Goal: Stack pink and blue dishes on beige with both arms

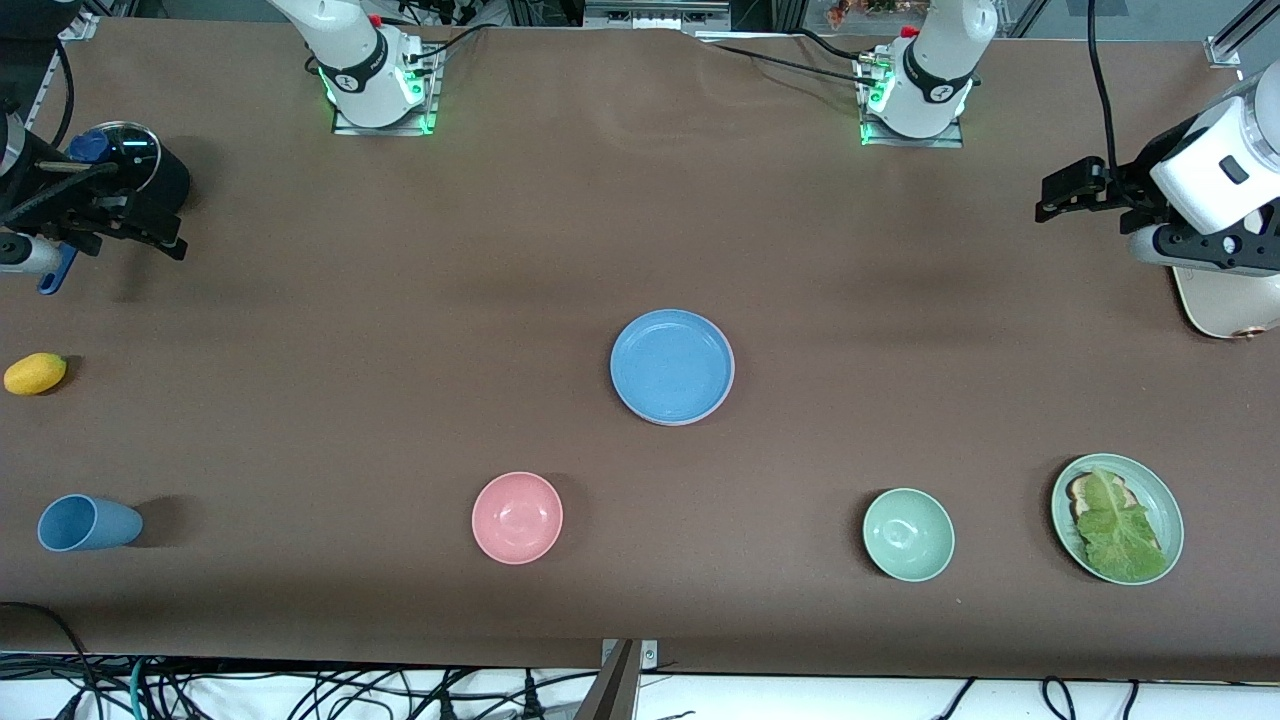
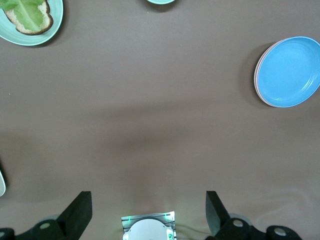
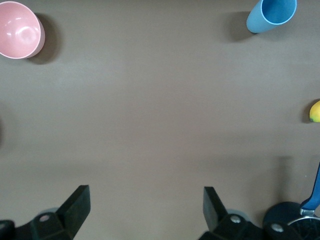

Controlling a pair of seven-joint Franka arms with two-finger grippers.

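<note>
Plates sit stacked mid-desk, well apart from both grippers: we see the blue plate (image 1: pixel 672 366) on top and only a pink rim (image 2: pixel 258 80) under it, with anything lower hidden. We find the left gripper (image 1: pixel 1066 196) spread and empty over its desk end, a beige object (image 1: pixel 1222 302) half hidden beneath that arm. We see the right gripper (image 3: pixel 145 210) spread and empty over its own end.

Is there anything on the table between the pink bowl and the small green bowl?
No. In the front view, the brown table is bare between the pink bowl and the green bowl; the blue plate sits farther from the camera.
</note>
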